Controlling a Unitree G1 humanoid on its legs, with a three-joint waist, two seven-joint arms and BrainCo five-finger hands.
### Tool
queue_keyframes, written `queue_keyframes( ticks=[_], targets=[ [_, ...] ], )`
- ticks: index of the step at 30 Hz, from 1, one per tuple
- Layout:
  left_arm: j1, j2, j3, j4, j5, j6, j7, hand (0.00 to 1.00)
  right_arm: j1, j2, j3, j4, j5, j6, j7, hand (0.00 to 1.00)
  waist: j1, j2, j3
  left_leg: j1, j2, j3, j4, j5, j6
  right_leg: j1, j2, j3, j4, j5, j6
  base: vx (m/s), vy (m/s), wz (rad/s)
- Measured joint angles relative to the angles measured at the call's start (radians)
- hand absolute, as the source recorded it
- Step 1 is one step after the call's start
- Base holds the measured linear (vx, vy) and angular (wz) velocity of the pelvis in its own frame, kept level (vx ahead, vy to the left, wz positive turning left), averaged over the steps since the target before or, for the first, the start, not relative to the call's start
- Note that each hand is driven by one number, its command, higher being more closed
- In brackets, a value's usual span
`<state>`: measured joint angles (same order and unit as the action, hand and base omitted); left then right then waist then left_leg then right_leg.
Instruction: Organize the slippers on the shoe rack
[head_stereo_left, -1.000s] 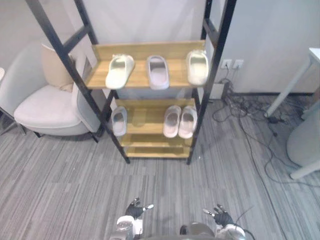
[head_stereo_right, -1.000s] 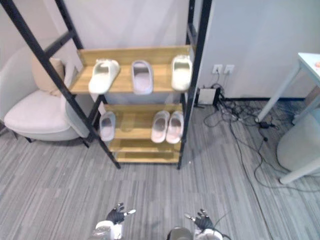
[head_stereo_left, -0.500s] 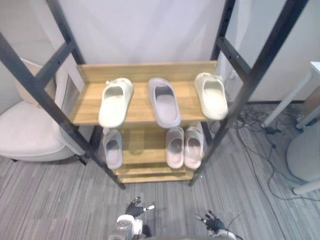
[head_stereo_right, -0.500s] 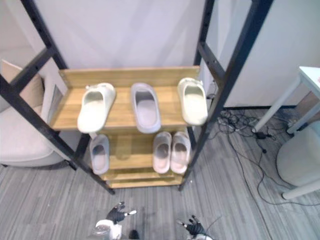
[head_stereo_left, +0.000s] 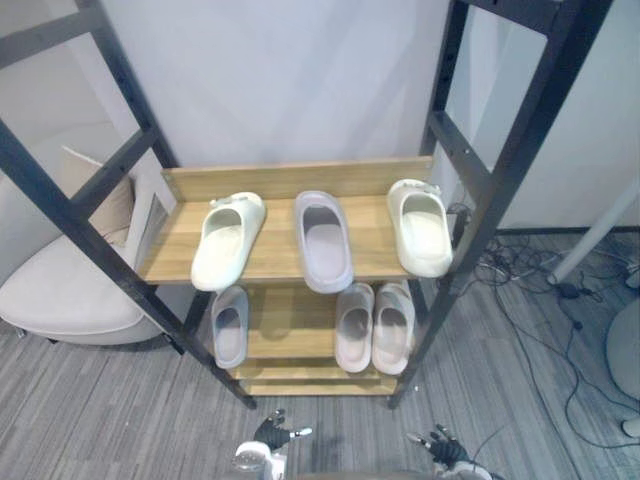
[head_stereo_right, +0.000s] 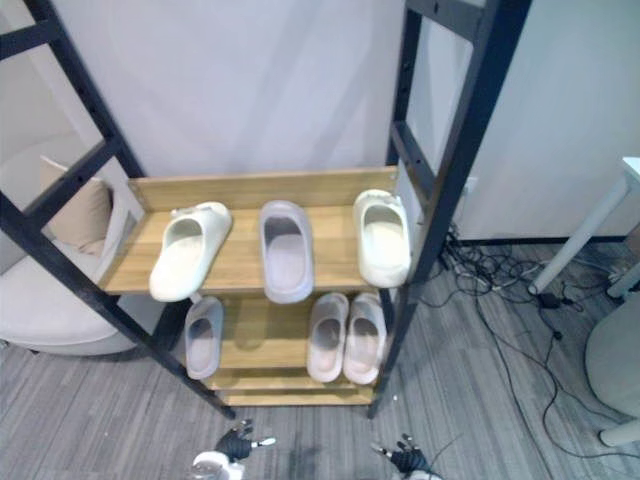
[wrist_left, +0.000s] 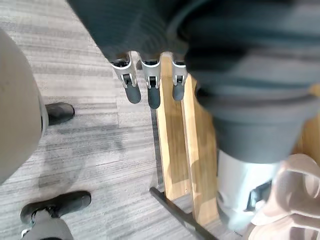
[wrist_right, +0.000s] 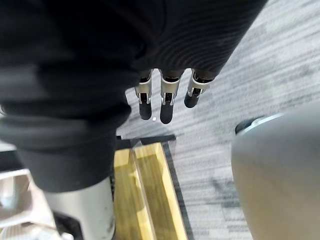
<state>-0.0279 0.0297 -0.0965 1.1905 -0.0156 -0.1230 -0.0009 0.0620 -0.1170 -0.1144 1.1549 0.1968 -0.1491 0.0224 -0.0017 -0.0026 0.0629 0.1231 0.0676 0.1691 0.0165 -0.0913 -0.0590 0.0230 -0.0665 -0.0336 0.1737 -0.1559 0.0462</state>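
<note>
Shoe rack (head_stereo_left: 300, 178): black frame, two wooden shelves, stands against the wall.

Upper shelf holds three slippers, none touching:
- left cream slipper (head_stereo_left: 227, 240) at the rack's left end, skewed, toe over the front edge
- lilac slipper (head_stereo_left: 323, 240) in the middle, straight, toe over the front edge
- right cream slipper (head_stereo_left: 421, 227) at the rack's right end, by the post

Lower shelf:
- grey slipper (head_stereo_left: 230, 326) alone at the left end
- pink pair (head_stereo_left: 373, 326) side by side and touching, toward the right end

Left hand (head_stereo_left: 272, 433) is low in front of the rack, over the carpet (head_stereo_left: 120, 410), below the grey slipper. Its fingers (wrist_left: 153, 92) are straight and loose with nothing in them; the rack's bottom slats show past them. Right hand (head_stereo_left: 441, 446) is low in front of the rack's right post. Its fingers (wrist_right: 166, 107) are straight, relaxed and empty, over the carpet near the rack's foot. All slippers sit on the rack, well apart from both hands.

Armchair (head_stereo_left: 60, 300) with a cushion (head_stereo_left: 105, 200) is left of the rack. Cables (head_stereo_left: 540, 320) lie on the floor right of the rack.
</note>
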Motion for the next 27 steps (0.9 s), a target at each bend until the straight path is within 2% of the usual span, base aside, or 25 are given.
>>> queue_keyframes(
  ticks=[6, 9, 11, 12, 14, 16, 19, 21, 26, 27],
  targets=[
    [-0.006, 0.029, -0.001, 0.001, 0.014, 0.0, -0.002, 0.0, 0.017, -0.002, 0.018, -0.016, 0.001, -0.012, -0.009, 0.0, -0.002, -0.011, 0.006, -0.003, -0.015, 0.001, -0.005, 0.0, 0.0, 0.014, -0.013, 0.003, -0.048, 0.025, 0.011, 0.0, 0.045, -0.01],
    [-0.007, 0.037, -0.002, 0.003, 0.014, 0.001, 0.002, 0.0, 0.117, -0.013, 0.113, -0.241, -0.004, -0.012, -0.036, 0.0, -0.006, -0.01, 0.007, -0.004, -0.017, 0.001, -0.011, 0.0, 0.0, 0.013, -0.015, 0.003, -0.052, 0.025, 0.012, 0.01, 0.0, 0.0],
    [0.003, 0.04, -0.002, -0.004, 0.015, 0.001, 0.018, 0.0, 0.271, -0.01, 0.167, -0.562, -0.06, -0.011, -0.041, 0.0, -0.015, -0.008, 0.006, -0.01, -0.017, 0.0, -0.012, 0.0, 0.0, 0.008, -0.014, 0.003, -0.054, 0.025, 0.012, 0.04, -0.006, 0.0],
    [0.004, 0.04, -0.002, -0.004, 0.015, 0.001, 0.019, 0.0, 0.287, -0.01, 0.168, -0.598, -0.07, -0.012, -0.04, 0.0, -0.016, -0.007, 0.005, -0.011, -0.017, 0.0, -0.012, 0.0, 0.0, 0.007, -0.014, 0.003, -0.054, 0.025, 0.012, 0.05, -0.009, -0.02],
    [0.012, 0.04, -0.002, -0.014, 0.015, -0.001, 0.02, 0.0, 0.412, -0.011, 0.165, -0.863, -0.14, -0.024, -0.034, 0.0, -0.02, -0.005, 0.004, -0.016, -0.017, 0.001, -0.012, 0.0, 0.0, -0.004, -0.013, 0.011, -0.05, 0.025, 0.012, 0.05, -0.007, -0.1],
    [0.015, 0.039, -0.002, -0.014, 0.015, -0.001, 0.02, 0.0, 0.46, -0.012, 0.16, -0.972, -0.161, -0.029, -0.031, 0.0, -0.027, -0.006, 0.004, -0.015, -0.017, 0.001, -0.011, 0.0, 0.0, -0.004, -0.013, 0.015, -0.049, 0.024, 0.012, 0.02, -0.006, -0.08],
    [0.03, 0.038, -0.005, -0.023, 0.015, -0.001, 0.019, 0.0, 0.544, -0.009, 0.157, -1.227, -0.221, -0.036, -0.022, 0.0, -0.054, -0.008, 0.003, -0.014, -0.016, 0.006, -0.007, 0.0, 0.0, -0.007, -0.012, 0.024, -0.045, 0.024, 0.012, -0.01, -0.005, -0.07],
    [0.031, 0.038, -0.014, -0.024, 0.015, -0.007, 0.019, 0.0, 0.581, -0.009, 0.158, -1.35, -0.237, -0.05, -0.011, 0.0, -0.054, -0.012, -0.001, -0.017, -0.015, 0.012, -0.003, 0.0, 0.0, -0.022, -0.011, 0.038, -0.038, 0.023, 0.012, -0.05, -0.006, -0.17],
    [0.031, 0.054, -0.062, -0.022, 0.015, -0.027, 0.019, 0.0, 0.606, -0.01, 0.158, -1.499, -0.245, -0.08, -0.002, 0.0, -0.056, -0.017, -0.003, -0.018, -0.013, 0.011, -0.005, 0.0, 0.0, -0.027, -0.009, 0.045, -0.04, 0.029, 0.014, -0.06, -0.003, -0.07],
    [0.032, 0.063, -0.1, -0.022, 0.015, -0.031, 0.02, 0.0, 0.608, -0.023, 0.154, -1.593, -0.28, -0.101, -0.004, 0.0, -0.058, -0.018, -0.006, -0.026, -0.015, 0.01, -0.01, -0.003, -0.001, -0.041, -0.012, 0.05, -0.036, 0.033, 0.019, -0.06, 0.016, -0.05]
  ],
)
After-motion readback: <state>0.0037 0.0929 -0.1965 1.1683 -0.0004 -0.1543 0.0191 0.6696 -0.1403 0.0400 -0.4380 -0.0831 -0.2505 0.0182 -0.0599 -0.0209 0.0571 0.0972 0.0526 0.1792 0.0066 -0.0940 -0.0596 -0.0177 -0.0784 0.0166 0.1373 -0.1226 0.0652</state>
